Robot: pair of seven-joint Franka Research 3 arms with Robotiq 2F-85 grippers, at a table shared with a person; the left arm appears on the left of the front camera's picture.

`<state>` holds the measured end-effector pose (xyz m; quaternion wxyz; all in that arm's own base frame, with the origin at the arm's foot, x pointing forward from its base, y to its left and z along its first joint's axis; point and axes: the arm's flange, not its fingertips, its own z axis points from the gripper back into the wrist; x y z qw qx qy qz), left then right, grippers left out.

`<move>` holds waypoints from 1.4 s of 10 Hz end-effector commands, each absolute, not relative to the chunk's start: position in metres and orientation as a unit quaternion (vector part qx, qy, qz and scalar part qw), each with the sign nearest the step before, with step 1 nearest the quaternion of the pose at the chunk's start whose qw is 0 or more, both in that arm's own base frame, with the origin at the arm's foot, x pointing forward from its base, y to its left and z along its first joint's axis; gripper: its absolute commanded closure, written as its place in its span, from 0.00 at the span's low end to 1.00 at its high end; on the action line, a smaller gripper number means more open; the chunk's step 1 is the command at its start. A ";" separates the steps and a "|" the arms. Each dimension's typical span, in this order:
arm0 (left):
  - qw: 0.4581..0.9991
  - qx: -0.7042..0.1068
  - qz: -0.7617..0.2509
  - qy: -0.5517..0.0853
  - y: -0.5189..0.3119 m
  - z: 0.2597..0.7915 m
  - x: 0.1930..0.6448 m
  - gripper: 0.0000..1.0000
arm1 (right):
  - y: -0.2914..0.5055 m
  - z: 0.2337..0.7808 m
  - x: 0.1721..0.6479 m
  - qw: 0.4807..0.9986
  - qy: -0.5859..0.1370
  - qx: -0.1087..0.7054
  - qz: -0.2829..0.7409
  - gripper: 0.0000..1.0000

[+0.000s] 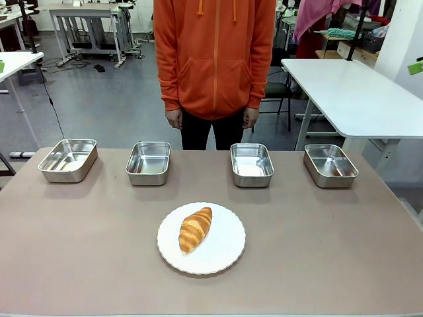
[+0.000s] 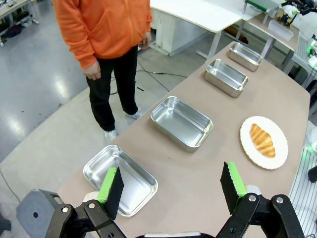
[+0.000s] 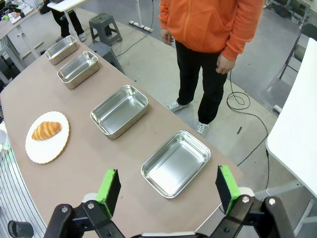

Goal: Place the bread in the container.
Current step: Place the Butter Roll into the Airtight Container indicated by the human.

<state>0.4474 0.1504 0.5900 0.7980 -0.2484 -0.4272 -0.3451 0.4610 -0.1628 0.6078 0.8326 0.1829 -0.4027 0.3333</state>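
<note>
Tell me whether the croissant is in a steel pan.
Not in: the golden-brown crescent croissant lies on the round white plate.

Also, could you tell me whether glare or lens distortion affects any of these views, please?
Front view: even light, croissant sharp, soft shadow beneath the plate. Left wrist view: wide-angle slightly bows the table edge; floor reflects lamps. Right wrist view: similar bowing, no blur.

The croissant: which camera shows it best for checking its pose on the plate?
The front view. The croissant lies near the middle of the frame, large and unobstructed on the white plate, ridges visible. Both wrist views show it too, but smaller, off toward a frame edge, on the same plate.
</note>
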 end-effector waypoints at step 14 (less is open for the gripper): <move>0.791 -0.254 -0.348 -0.435 0.151 0.590 0.445 0.00 | -0.162 0.609 0.461 0.828 -0.410 0.186 0.335 0.00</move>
